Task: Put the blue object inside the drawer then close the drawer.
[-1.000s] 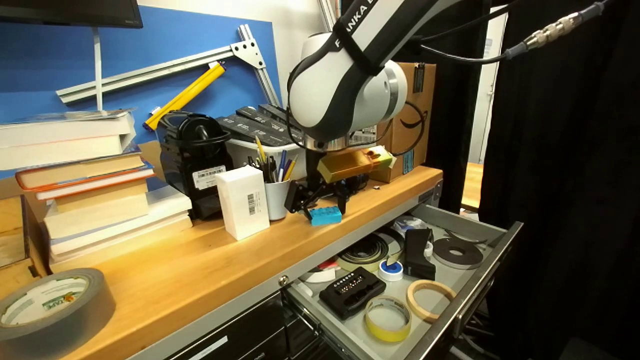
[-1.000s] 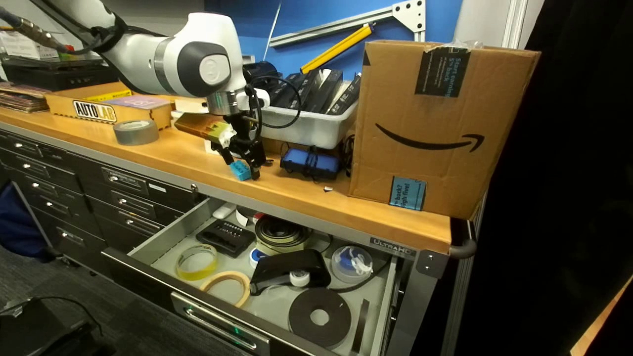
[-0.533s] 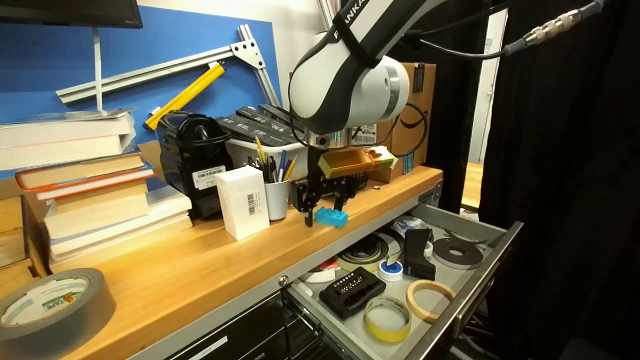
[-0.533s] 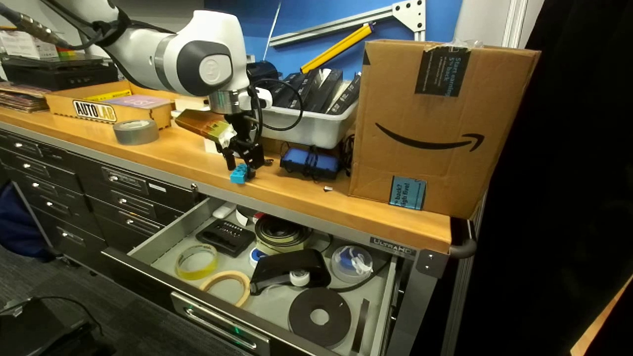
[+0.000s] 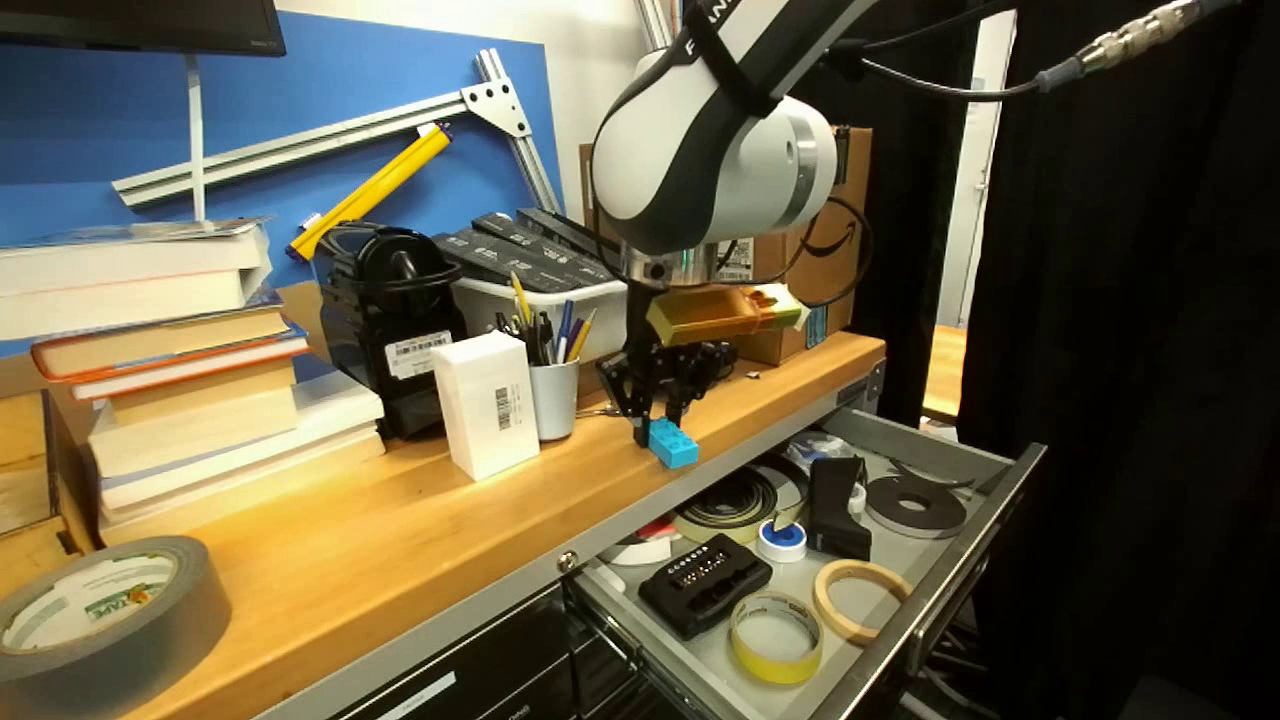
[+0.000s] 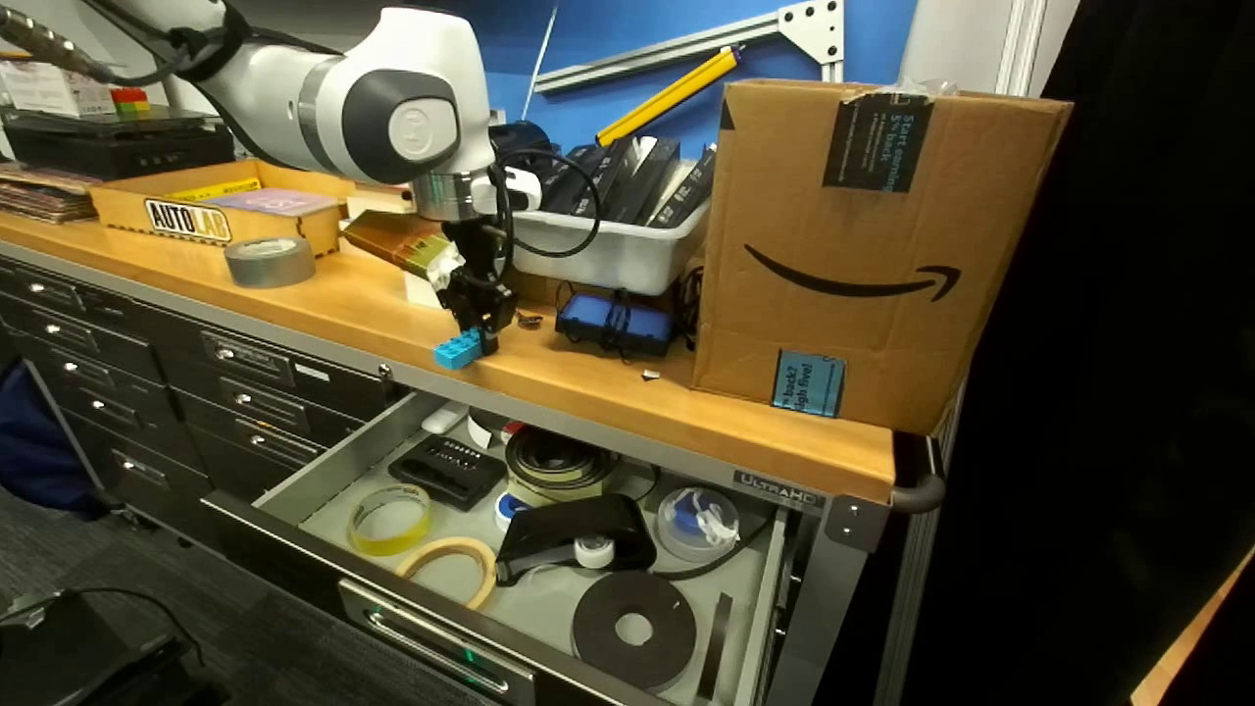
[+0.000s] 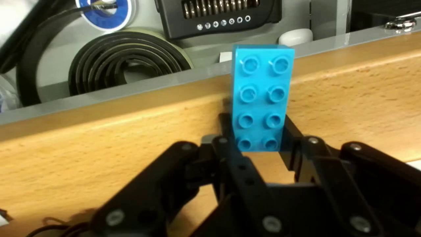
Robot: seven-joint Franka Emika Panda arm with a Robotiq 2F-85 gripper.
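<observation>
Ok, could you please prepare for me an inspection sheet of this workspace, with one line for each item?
Surface: wooden benchtop; a white box and a pen cup stand on it.
Job's things: blue brick held near the benchtop's front edge, not yet in the drawer, which stands open.
Clutter: inside the drawer, yellow tape roll, black bit case and dark roll.
End effector: closed on one end of the blue brick.
Cables: cord around a dark-blue object; connector cable beside the arm.
Surroundings: blue panel behind, black curtain beside.
</observation>
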